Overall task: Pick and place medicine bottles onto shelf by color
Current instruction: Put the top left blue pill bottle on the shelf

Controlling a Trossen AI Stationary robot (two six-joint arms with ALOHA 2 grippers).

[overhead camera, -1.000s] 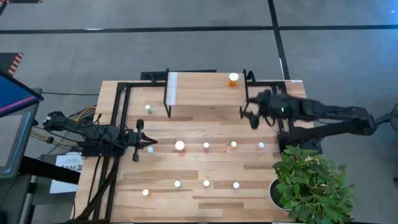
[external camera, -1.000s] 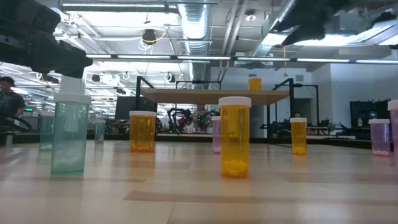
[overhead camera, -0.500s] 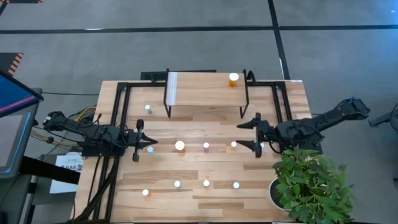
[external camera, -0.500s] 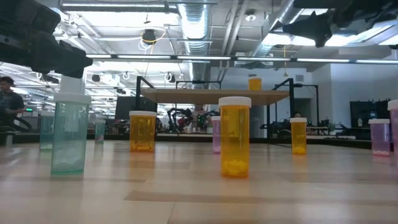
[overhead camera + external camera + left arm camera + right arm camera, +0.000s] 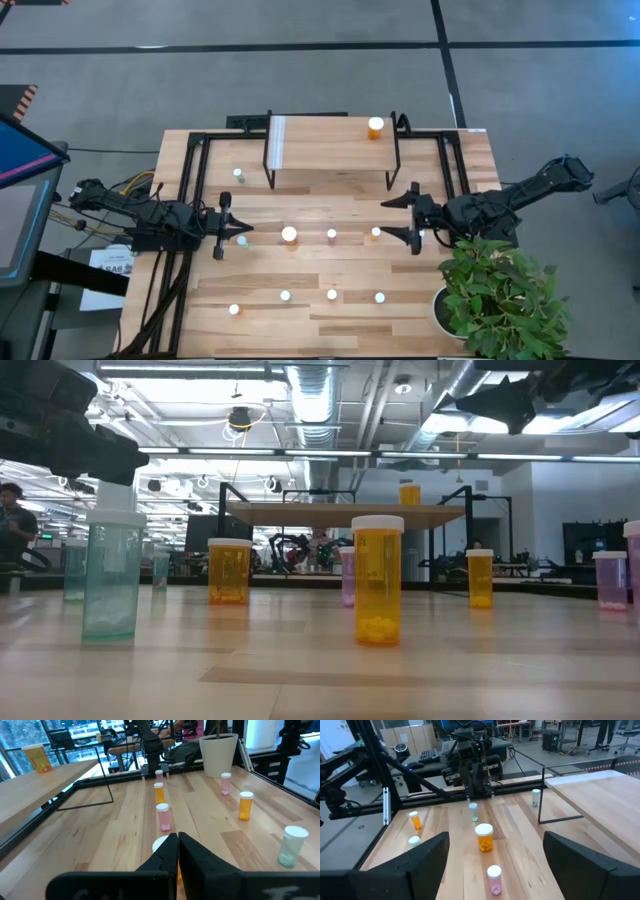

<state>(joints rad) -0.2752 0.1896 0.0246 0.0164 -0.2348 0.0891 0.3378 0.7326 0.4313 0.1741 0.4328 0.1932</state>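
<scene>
The shelf (image 5: pixel 330 150) stands at the table's far middle, its white strip (image 5: pixel 277 143) at the left end. One orange bottle (image 5: pixel 375 126) stands on its far right corner. Other medicine bottles stand upright on the tabletop: a large orange one (image 5: pixel 289 234), a pink one (image 5: pixel 332 235), a small orange one (image 5: pixel 375 232) and a green one (image 5: pixel 241 240) in the middle row, more in the near row. My right gripper (image 5: pixel 388 218) hangs open above the table, right of the small orange bottle, empty (image 5: pixel 495 845). My left gripper (image 5: pixel 248 228) rests shut at the left, empty (image 5: pixel 177 842).
A potted plant (image 5: pixel 500 295) fills the near right corner, close under my right arm. Black frame rails (image 5: pixel 190 180) run along the left and far sides. Another green bottle (image 5: pixel 238 174) stands left of the shelf. Near-row bottles (image 5: pixel 332 294) stand spaced apart.
My right gripper has drawn away from the shelf's right end toward the table's near edge and come down, tipping toward level. It stays open and empty, and has held still for the last half second. No bottle has moved.
</scene>
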